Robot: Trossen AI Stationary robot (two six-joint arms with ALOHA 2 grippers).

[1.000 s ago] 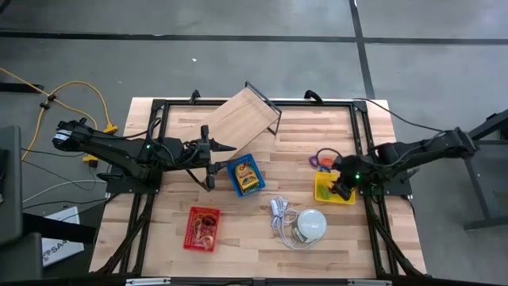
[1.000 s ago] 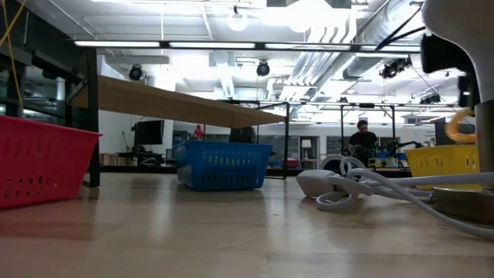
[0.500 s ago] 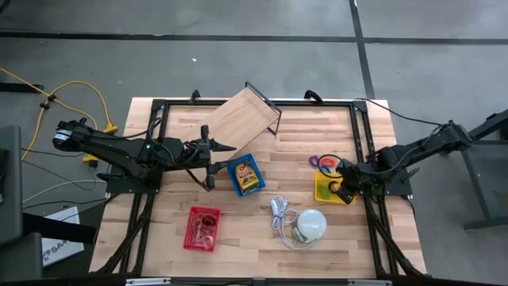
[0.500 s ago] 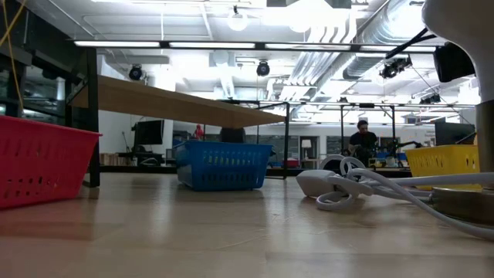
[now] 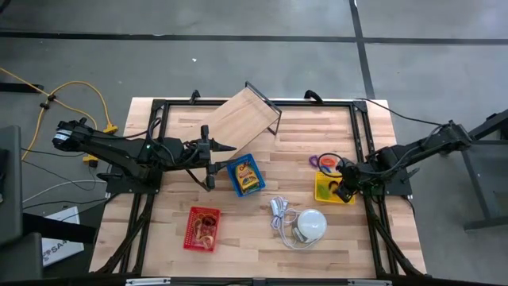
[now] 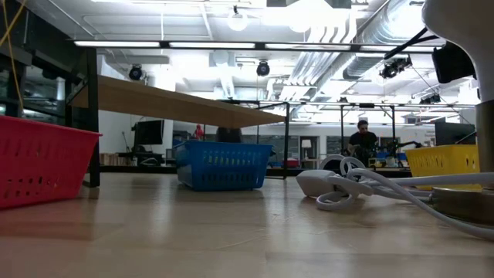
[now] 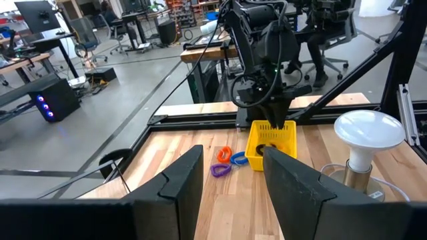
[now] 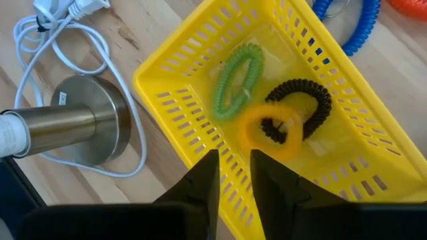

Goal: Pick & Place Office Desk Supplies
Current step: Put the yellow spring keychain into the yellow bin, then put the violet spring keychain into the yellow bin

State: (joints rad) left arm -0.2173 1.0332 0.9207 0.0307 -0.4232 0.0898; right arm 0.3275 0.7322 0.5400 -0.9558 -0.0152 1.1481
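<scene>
My right gripper (image 8: 233, 180) hangs open, pointing steeply down over the right half of the yellow basket (image 5: 319, 191). An orange coil ring (image 8: 270, 130), a green one (image 8: 237, 83) and a black one (image 8: 303, 107) lie on the basket's floor. Orange (image 7: 224, 154), blue (image 7: 238, 158) and purple (image 7: 220, 169) coil rings lie on the table just beyond the basket's far side. My left gripper (image 7: 231, 180) waits open and level beside the blue basket (image 5: 246, 176), which holds a yellow-green packet. The red basket (image 5: 202, 229) holds tan rubber bands.
A white dome lamp (image 5: 311, 225) on a metal base stands near the yellow basket, its white cord (image 5: 279, 213) coiled beside it. A tilted wooden board on a black frame (image 5: 242, 119) stands at the far middle. Black frame rails run along the table's edges.
My right gripper has shifted a little toward the table's near edge and rolled over the yellow basket. The orange coil ring that hung under it above the basket in the low view is gone from there and lies in the basket.
</scene>
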